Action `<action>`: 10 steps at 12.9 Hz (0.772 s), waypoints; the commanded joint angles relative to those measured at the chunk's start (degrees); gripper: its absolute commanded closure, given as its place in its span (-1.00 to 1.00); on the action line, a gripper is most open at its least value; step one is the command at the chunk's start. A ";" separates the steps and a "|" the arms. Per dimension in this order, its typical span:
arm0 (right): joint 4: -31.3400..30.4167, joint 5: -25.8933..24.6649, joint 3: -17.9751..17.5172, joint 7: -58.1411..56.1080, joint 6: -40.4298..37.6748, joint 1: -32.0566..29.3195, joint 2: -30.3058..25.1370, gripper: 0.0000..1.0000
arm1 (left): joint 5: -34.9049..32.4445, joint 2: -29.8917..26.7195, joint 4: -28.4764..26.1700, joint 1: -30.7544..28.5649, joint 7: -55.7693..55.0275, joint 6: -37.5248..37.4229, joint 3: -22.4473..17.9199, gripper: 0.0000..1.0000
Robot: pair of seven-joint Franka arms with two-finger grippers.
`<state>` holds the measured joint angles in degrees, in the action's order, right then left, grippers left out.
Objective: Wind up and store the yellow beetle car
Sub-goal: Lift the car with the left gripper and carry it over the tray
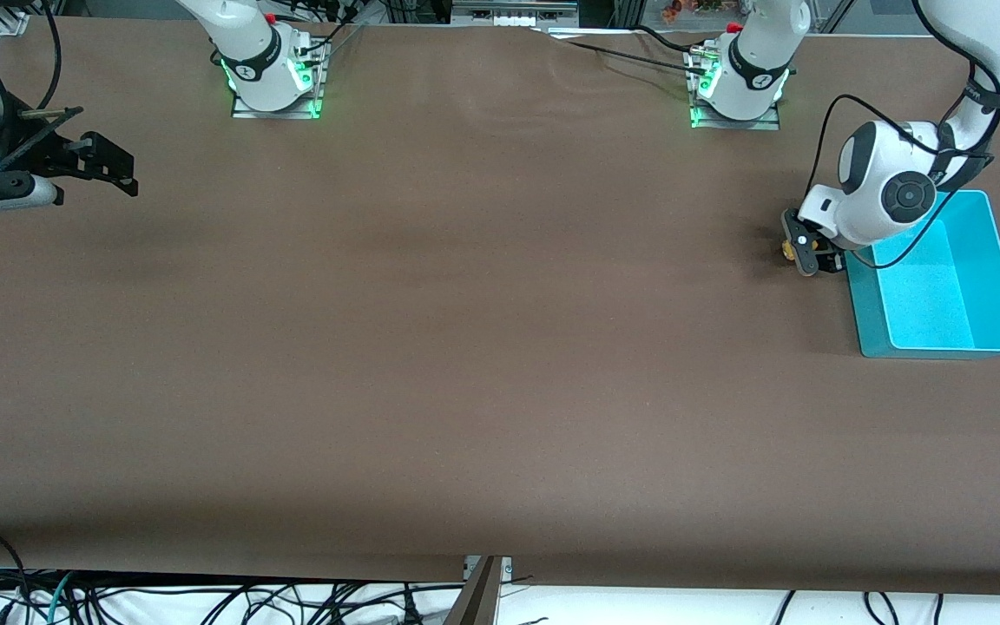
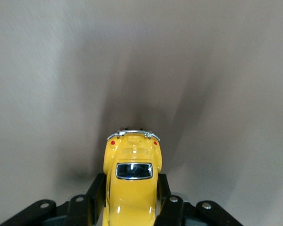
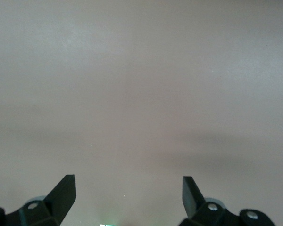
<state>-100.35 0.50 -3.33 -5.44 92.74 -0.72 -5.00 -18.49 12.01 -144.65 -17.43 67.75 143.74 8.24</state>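
Left end effector (image 2: 132, 207) low, clamped on yellow beetle car (image 2: 132, 176); right end effector (image 3: 127, 193) wide, waiting.

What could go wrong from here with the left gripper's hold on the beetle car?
1. The left gripper pinches the yellow beetle car on its rounded, glossy sides near one end; the car could pivot or squirt out when dragged or lifted.
2. The teal bin sits right beside the gripper; a low move toward it could clip the bin wall.
The right gripper waits open at the right arm's end of the table.
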 commanded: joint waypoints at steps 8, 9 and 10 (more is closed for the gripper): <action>1.39 0.90 0.69 0.25 -1.50 0.81 0.60 -1.00 | 3.46 2.94 34.68 -0.76 2.28 -44.04 11.71 0.54; 1.39 0.90 0.60 0.25 -1.68 0.81 0.60 -1.00 | 3.46 2.85 35.74 -1.11 5.34 -45.81 10.93 0.54; 1.39 0.90 0.69 0.34 -1.68 0.81 0.60 -1.00 | 2.50 2.76 36.10 -2.59 8.25 -46.09 9.53 0.54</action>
<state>-100.35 0.50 -3.32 -5.44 92.56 -0.56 -4.88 -15.19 12.86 -111.74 -17.94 70.66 100.21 19.27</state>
